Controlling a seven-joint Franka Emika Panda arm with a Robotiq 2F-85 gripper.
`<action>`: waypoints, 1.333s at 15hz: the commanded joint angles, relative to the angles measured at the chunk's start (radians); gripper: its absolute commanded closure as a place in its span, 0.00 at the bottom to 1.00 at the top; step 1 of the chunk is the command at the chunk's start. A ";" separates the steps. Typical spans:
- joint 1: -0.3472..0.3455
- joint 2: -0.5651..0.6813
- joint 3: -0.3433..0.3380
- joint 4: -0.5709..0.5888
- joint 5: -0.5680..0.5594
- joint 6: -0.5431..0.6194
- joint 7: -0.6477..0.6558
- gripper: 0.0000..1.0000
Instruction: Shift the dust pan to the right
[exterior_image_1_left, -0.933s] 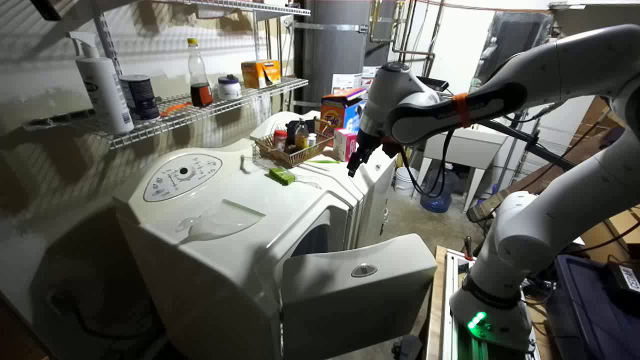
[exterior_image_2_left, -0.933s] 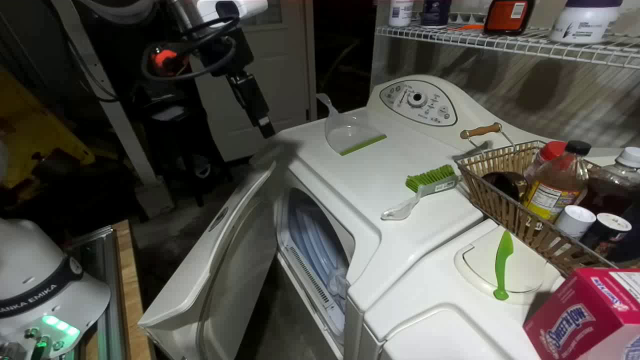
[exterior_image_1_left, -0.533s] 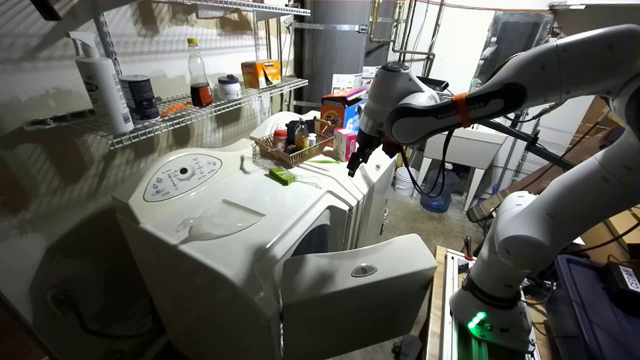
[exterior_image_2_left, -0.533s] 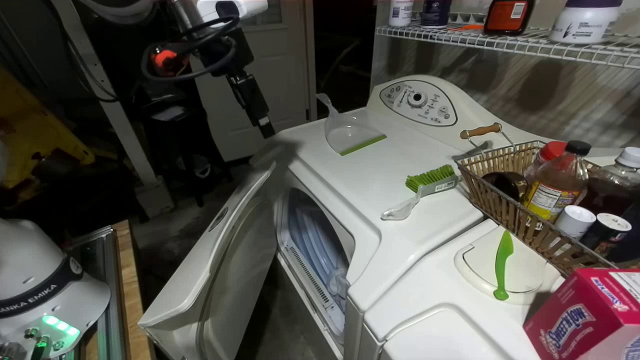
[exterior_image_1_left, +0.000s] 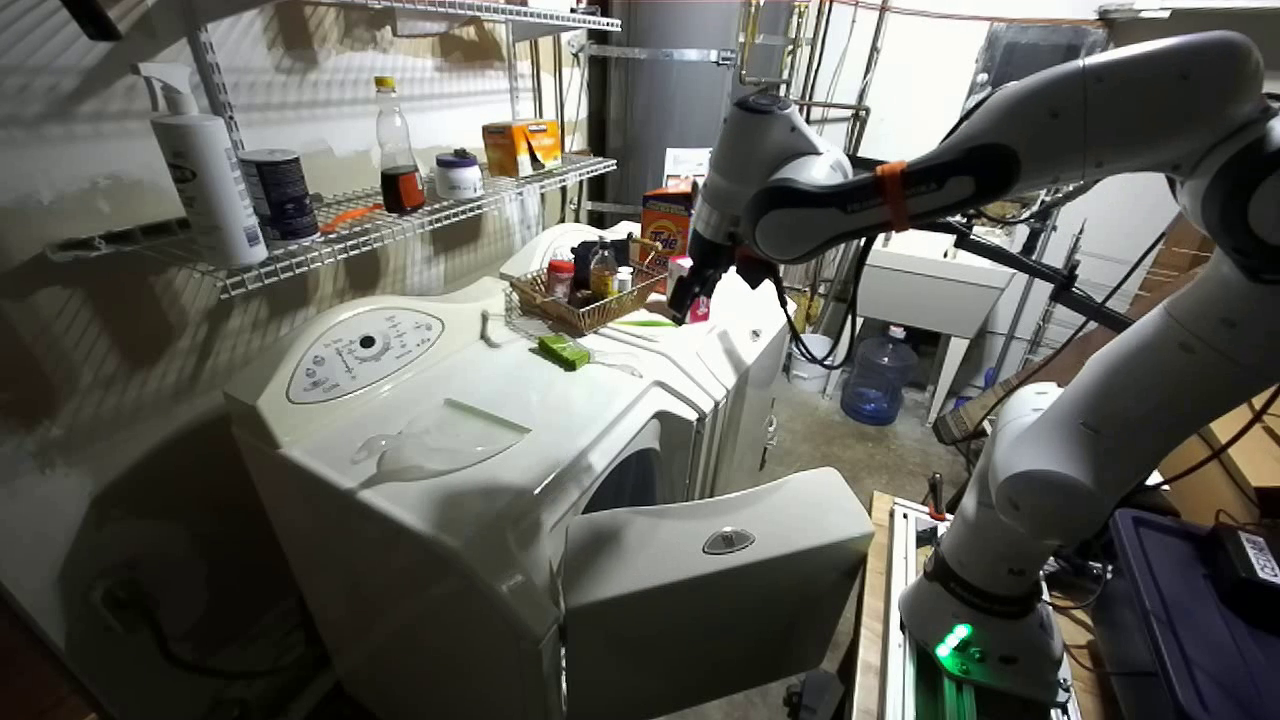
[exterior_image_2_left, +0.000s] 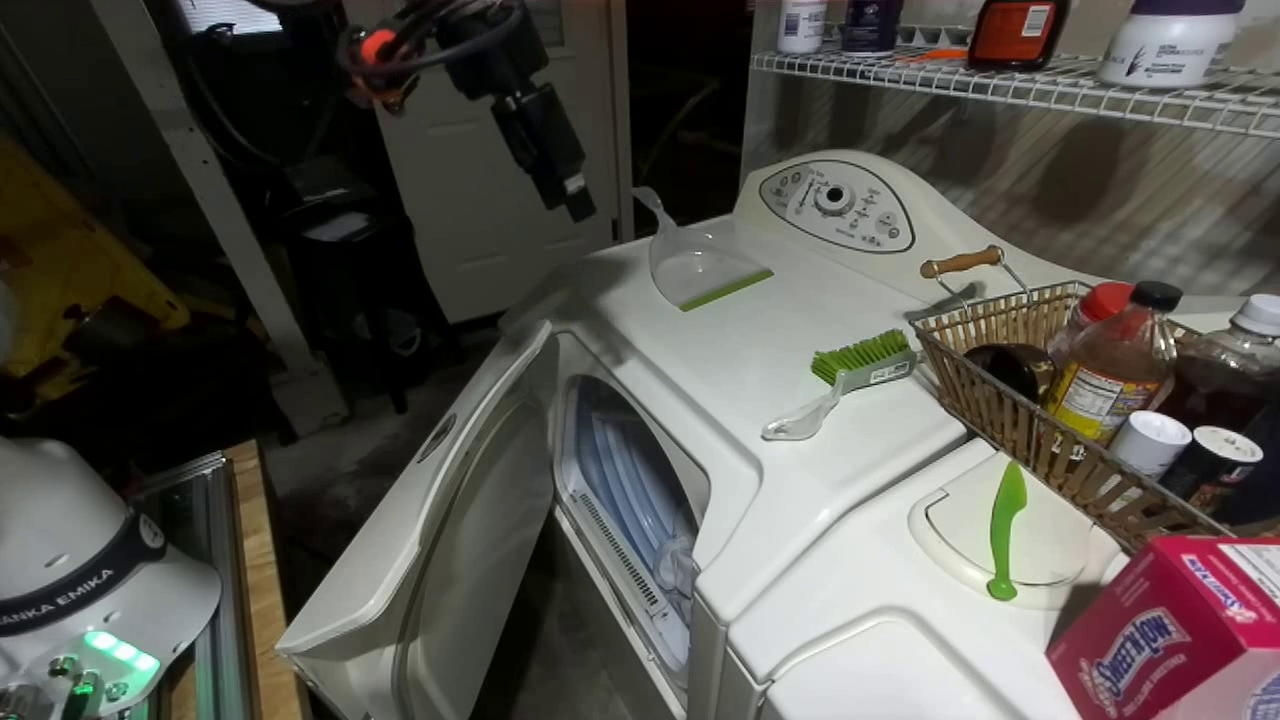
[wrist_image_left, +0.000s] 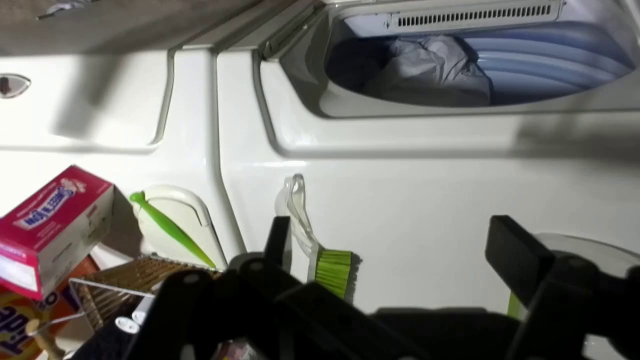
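The dust pan (exterior_image_1_left: 455, 440) is clear plastic with a green lip. It lies flat on top of the white dryer, and it also shows in an exterior view (exterior_image_2_left: 705, 265) near the control panel. In the wrist view the dust pan (wrist_image_left: 595, 250) is mostly hidden behind the right finger. My gripper (wrist_image_left: 390, 235) is wide open with nothing between its fingers. It hangs in the air above the dryer's front side, apart from the dust pan; it shows in both exterior views (exterior_image_1_left: 684, 305) (exterior_image_2_left: 582, 205).
A green-bristled brush (exterior_image_2_left: 862, 362) with a clear handle lies on the dryer (exterior_image_2_left: 740, 370). A wicker basket (exterior_image_2_left: 1060, 450) of bottles, a green utensil (exterior_image_2_left: 1008, 530) and a pink box (exterior_image_2_left: 1150, 630) are beside it. The dryer door (exterior_image_1_left: 715, 590) stands open. A wire shelf (exterior_image_1_left: 430, 215) runs above.
The arm and open gripper have risen and moved inward over the dryer, leftward in an exterior view, within the last half second. The dust pan and brush have not moved.
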 joint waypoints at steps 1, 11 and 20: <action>0.037 0.203 0.019 0.240 -0.016 0.028 0.008 0.00; 0.222 0.616 0.067 0.520 0.051 0.517 -0.273 0.00; 0.245 0.581 0.035 0.467 0.029 0.513 -0.240 0.00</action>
